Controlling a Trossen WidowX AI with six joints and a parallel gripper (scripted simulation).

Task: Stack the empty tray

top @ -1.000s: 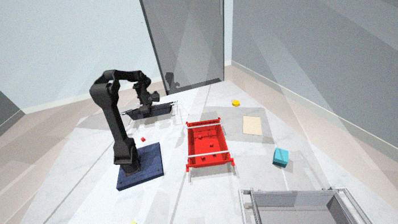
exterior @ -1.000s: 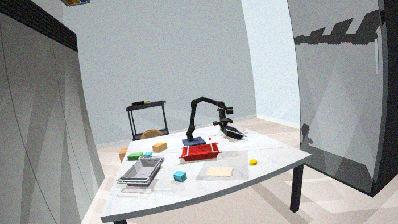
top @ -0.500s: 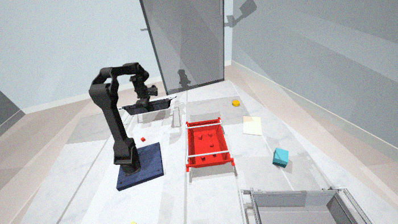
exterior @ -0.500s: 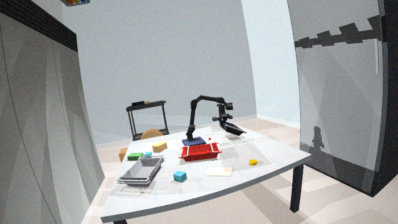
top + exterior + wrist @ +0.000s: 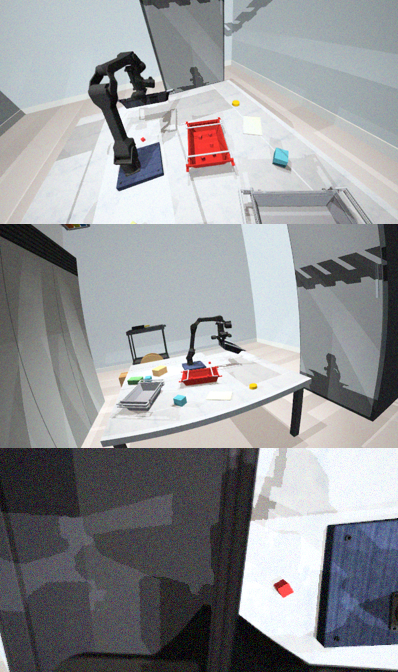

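Note:
The loaded red tray (image 5: 191, 145) (image 5: 200, 379) stands on the table with several small red blocks (image 5: 210, 135) inside. Its two white wire bars lie across its top: the far bar (image 5: 203, 125) and the near bar (image 5: 208, 154), one near each end. My gripper (image 5: 140, 95) (image 5: 222, 339) (image 5: 215, 612) is shut on one wall of the empty black tray (image 5: 157, 99) (image 5: 234, 347) (image 5: 115, 548). It holds the tray in the air, off to the side of the red tray, beyond the arm's base. In the exterior view the black tray looks tilted. Its floor is partly hidden.
A small red block (image 5: 142, 139) (image 5: 209, 363) (image 5: 283, 588) lies by the blue base plate (image 5: 150, 162) (image 5: 360, 583). A grey tray (image 5: 153, 394), teal block (image 5: 281, 157) (image 5: 179, 400), cream slab (image 5: 252, 125) (image 5: 219, 395) and yellow disc (image 5: 235, 103) (image 5: 253, 386) lie around the red tray.

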